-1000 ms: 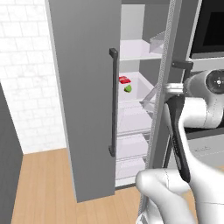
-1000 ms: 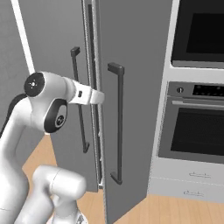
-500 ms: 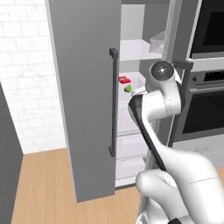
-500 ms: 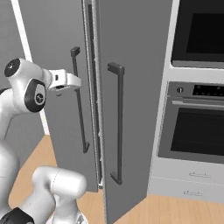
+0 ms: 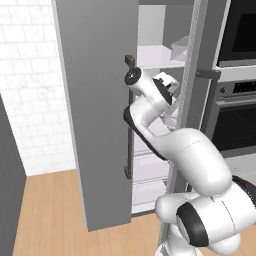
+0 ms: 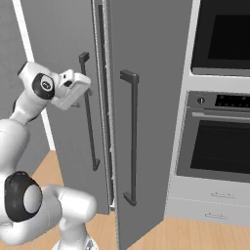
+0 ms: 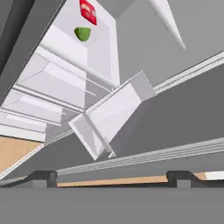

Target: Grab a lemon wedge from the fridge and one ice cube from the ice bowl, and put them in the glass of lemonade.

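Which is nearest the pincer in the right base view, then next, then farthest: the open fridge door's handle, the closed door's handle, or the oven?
1. open door's handle, right beside the pincer.
2. closed door's handle, in the middle.
3. oven, far right.

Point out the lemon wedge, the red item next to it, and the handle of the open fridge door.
lemon wedge [image 7: 83,33], hand view, middle of the green wedge on the white shelf.
red item [image 7: 88,12], hand view, its centre.
fridge door handle [image 6: 88,112], right base view, mid-length of the dark vertical bar.
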